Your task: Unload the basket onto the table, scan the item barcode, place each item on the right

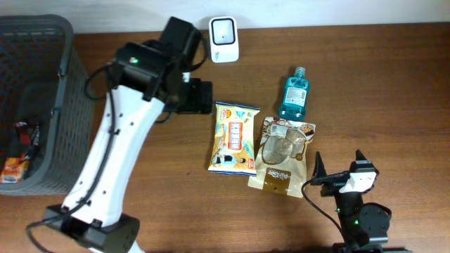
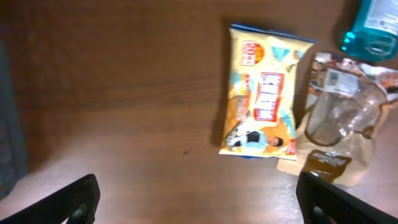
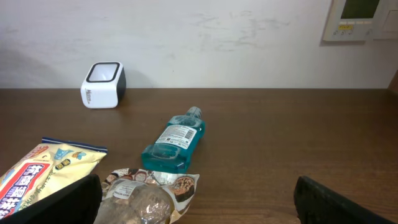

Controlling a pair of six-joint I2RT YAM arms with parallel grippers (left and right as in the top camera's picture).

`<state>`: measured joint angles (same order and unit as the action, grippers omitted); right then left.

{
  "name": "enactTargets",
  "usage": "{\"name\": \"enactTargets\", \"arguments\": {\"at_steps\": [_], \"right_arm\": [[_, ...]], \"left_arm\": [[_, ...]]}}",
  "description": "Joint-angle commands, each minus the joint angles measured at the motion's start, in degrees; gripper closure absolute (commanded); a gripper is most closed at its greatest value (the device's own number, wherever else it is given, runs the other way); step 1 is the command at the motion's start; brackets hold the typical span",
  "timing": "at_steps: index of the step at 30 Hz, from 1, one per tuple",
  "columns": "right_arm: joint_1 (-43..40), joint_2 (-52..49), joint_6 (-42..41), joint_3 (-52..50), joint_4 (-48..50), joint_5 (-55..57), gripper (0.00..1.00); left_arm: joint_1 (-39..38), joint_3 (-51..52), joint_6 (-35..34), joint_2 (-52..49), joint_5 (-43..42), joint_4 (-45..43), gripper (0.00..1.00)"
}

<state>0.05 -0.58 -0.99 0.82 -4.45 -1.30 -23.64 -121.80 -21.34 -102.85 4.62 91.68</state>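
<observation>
Left gripper (image 2: 198, 200) hangs over bare wood, its fingers (image 2: 71, 200) spread wide apart and gripping nothing. In its wrist view the yellow snack bag (image 2: 264, 93) lies flat and face up on the table (image 2: 124, 93), ahead and to the right. From overhead the white left arm (image 1: 116, 140) reaches from the near edge toward the back of the table, its gripper just left of that bag. The bag sits mid-table, edge to edge with a brown pouch (image 1: 283, 156) that has a clear window and a small label near its top. A blue mouthwash bottle (image 1: 294, 93) lies on its side just beyond the pouch, cap toward the wall, base close to the pouch's top edge. The white barcode scanner (image 1: 224, 39) stands at the far edge of the table, apart from all three items. None of them is near its window. Right gripper (image 1: 339, 163) sits low at the near right corner, fingers parted wide and empty, facing the pouch and bottle. At far left stands a grey basket (image 1: 70, 119) with a couple of packets (image 1: 17, 151) inside.
</observation>
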Motion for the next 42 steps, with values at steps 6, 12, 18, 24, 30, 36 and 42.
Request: {"name": "enactTargets", "arguments": {"at_steps": [6, 12, 18, 24, 30, 36, 42], "right_arm": [[0.3, 0.4, 0.3, -0.5, -0.1, 0.5, 0.02], [0.3, 0.4, 0.3, -0.5, -0.1, 0.5, 0.02], [0.3, 0.4, 0.3, -0.5, -0.1, 0.5, 0.02], [0.3, 0.4, 0.3, -0.5, -0.1, 0.5, 0.02], [0.3, 0.4, 0.3, -0.5, -0.1, 0.5, 0.02], [0.3, 0.4, 0.3, -0.5, -0.1, 0.5, 0.02], [0.3, 0.4, 0.3, -0.5, -0.1, 0.5, 0.02]], "left_arm": [[15.7, -0.4, -3.4, 11.3, 5.3, 5.0, 0.01], [34.0, -0.4, 0.2, 16.3, 5.8, 5.0, 0.01], [51.2, -0.3, 0.2, 15.3, 2.9, 3.2, 0.01], [58.8, -0.3, -0.5, 12.8, 0.8, -5.1, 0.01], [59.1, -0.3, 0.5, 9.6, 2.1, -15.6, 0.01], [59.1, -0.3, 19.6, 1.5, 4.9, -21.7, 0.01], [60.3, -0.3, 26.1, -7.0, 4.7, -22.5, 0.02]]}}
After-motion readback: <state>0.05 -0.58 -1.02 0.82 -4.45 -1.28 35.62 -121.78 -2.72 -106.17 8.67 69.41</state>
